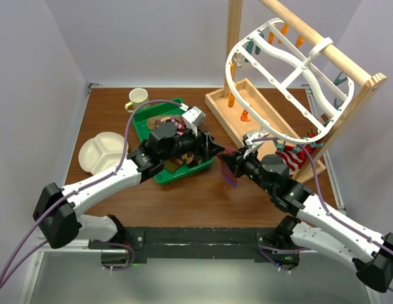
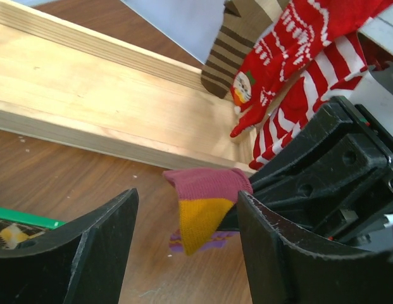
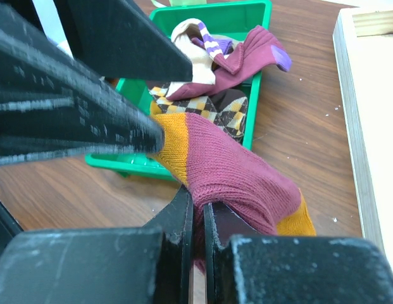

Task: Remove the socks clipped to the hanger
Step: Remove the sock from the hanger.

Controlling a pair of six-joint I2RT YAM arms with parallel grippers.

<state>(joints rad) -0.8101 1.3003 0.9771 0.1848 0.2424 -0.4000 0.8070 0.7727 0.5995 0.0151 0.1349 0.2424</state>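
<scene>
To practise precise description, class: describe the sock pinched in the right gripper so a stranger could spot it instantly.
Find the green plastic tray mid-table; just right of it, the right gripper pinches a maroon knitted sock. Its mustard-yellow patches are unlike the red-and-white socks hanging nearby.

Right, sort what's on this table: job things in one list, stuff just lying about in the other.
Job:
white plastic oval hanger
red-and-white patterned socks hanging from it
maroon-and-yellow sock pinched in the right hand
green plastic tray with loose socks in it

Lying about:
cream divided plate
pale mug
light wooden rail stand, only carrying the hanger
</scene>
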